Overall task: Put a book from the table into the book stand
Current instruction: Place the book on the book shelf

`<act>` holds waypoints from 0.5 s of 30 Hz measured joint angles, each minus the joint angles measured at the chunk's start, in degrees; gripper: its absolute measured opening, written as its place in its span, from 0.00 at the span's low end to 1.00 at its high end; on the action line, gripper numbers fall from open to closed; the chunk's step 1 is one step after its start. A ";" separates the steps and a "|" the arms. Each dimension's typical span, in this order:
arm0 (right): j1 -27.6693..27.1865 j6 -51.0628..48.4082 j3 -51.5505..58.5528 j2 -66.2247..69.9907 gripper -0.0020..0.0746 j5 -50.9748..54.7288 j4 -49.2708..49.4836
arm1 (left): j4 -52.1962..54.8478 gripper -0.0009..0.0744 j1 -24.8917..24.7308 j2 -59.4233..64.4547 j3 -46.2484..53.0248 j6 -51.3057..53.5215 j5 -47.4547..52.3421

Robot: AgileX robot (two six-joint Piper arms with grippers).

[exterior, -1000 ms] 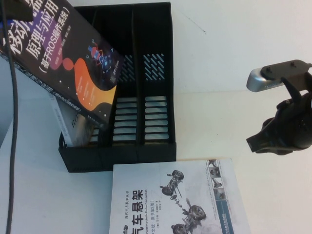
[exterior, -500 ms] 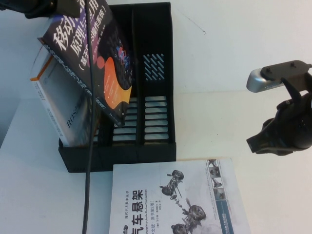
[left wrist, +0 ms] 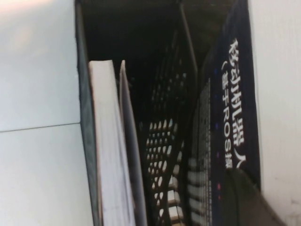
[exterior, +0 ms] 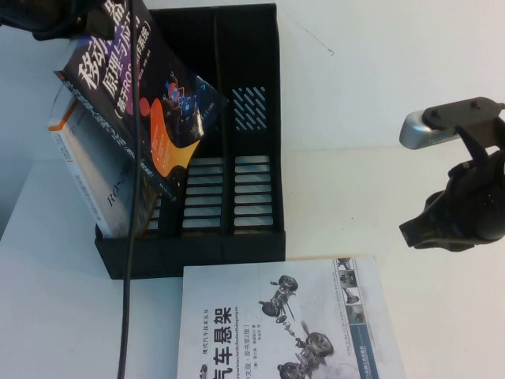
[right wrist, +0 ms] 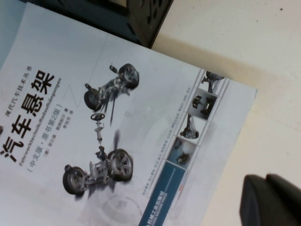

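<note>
The book point(exterior: 146, 103), black with white title characters and an orange blob, hangs tilted above the left side of the book stand point(exterior: 251, 55). Its lower corner is over the left and middle compartments. My left gripper point(exterior: 54, 16) is shut on the book's upper end at the far left. In the left wrist view one dark finger point(left wrist: 247, 200) presses on the book point(left wrist: 230, 113), with the stand's slots to the left of it. My right gripper point(exterior: 442, 225) hovers shut and holding nothing over the table point(exterior: 355, 197) at the right.
A white-and-orange book point(exterior: 91, 170) leans in the stand's left compartment. A white book with car suspension pictures point(exterior: 284, 324) lies flat just in front of the stand, also seen as the white book point(right wrist: 108, 132) under the right wrist. A black cable point(exterior: 126, 260) hangs down past the stand.
My left gripper has turned the black book more upright and carried it over the stand. The white-and-orange book behind it has come into view. The right arm has not moved.
</note>
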 joint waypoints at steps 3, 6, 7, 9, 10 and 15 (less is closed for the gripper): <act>0.00 0.00 0.00 0.00 0.03 0.00 0.00 | 0.65 0.16 0.00 0.13 -0.13 -0.16 0.11; 0.00 0.00 0.00 0.00 0.03 0.00 0.00 | 0.65 0.16 0.00 0.13 -0.27 -0.26 0.19; 0.00 0.00 0.00 0.00 0.03 0.00 0.00 | 0.65 0.16 0.00 0.13 -0.52 -0.38 0.37; 0.00 0.00 0.00 0.00 0.03 0.00 0.00 | 0.54 0.16 0.00 0.13 -1.33 -0.46 1.20; 0.00 0.00 0.00 0.00 0.03 -0.12 0.00 | 0.54 0.16 0.00 0.13 -2.06 -0.46 1.83; 0.00 0.00 0.00 0.00 0.03 -0.52 -0.09 | 0.54 0.16 0.00 0.13 -7.33 -0.64 5.15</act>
